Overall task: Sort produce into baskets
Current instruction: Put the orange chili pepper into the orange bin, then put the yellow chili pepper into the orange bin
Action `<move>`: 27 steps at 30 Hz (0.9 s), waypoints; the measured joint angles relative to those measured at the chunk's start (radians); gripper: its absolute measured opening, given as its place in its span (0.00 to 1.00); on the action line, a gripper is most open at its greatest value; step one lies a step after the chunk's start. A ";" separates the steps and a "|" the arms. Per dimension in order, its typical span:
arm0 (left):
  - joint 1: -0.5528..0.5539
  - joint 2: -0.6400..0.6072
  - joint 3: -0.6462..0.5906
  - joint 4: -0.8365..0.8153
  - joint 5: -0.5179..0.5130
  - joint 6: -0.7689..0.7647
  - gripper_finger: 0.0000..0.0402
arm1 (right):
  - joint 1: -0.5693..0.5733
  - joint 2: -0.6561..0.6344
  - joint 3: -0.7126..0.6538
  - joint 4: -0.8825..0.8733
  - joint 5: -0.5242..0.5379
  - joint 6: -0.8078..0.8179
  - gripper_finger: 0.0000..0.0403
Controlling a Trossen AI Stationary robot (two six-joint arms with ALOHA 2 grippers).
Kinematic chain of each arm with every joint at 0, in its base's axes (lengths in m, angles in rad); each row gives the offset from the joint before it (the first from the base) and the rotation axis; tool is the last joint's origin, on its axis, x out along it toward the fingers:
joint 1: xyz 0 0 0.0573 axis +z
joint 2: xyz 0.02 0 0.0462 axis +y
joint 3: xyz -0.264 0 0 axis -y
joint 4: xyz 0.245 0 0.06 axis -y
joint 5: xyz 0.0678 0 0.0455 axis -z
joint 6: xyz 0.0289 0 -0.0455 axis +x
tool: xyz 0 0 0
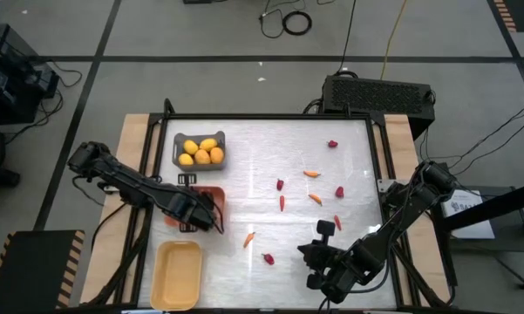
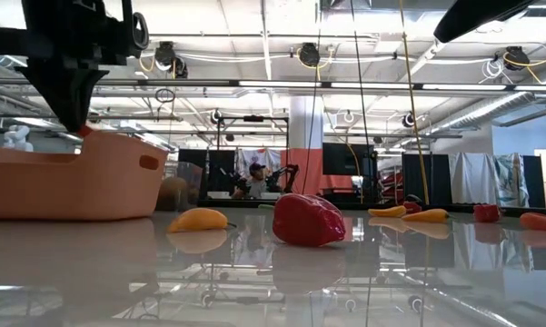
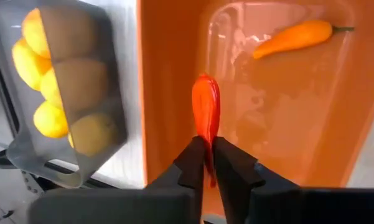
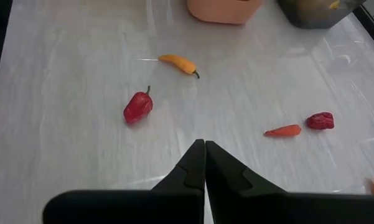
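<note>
Hovering over the orange basket (image 3: 174, 93), the left gripper (image 3: 208, 163) pinches a red-orange pepper (image 3: 206, 109) for dropping in; the right gripper (image 4: 205, 163) waits, jaws closed empty, above the desk (image 4: 68, 93).

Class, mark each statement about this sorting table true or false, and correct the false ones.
1. The grey bin holds yellow fruits. True.
2. The left end effector is empty. False: it is shut on a thin orange-red pepper over the orange bin.
3. The pale yellow bin holds red pieces. False: nothing shows in it.
4. The right end effector is shut, holding nothing. True.
</note>
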 joint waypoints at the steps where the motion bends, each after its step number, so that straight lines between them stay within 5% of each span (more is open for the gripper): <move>1: 0.000 0.000 0.000 0.000 -0.009 -0.001 0.15 | 0.000 0.000 0.000 0.002 0.000 0.000 0.00; 7: 0.000 0.000 0.000 0.032 -0.033 -0.026 0.31 | -0.001 0.000 0.000 0.002 0.000 -0.003 0.00; 14: -0.002 0.000 0.000 0.279 -0.034 0.116 0.33 | -0.004 0.000 0.004 -0.003 -0.010 0.058 0.00; 21: -0.036 -0.034 -0.016 0.526 -0.125 0.391 0.33 | -0.045 -0.004 0.110 -0.050 -0.364 0.219 0.00; 27: -0.041 -0.320 -0.232 0.802 -0.223 0.482 0.33 | -0.046 -0.006 0.143 -0.076 -0.612 0.404 0.00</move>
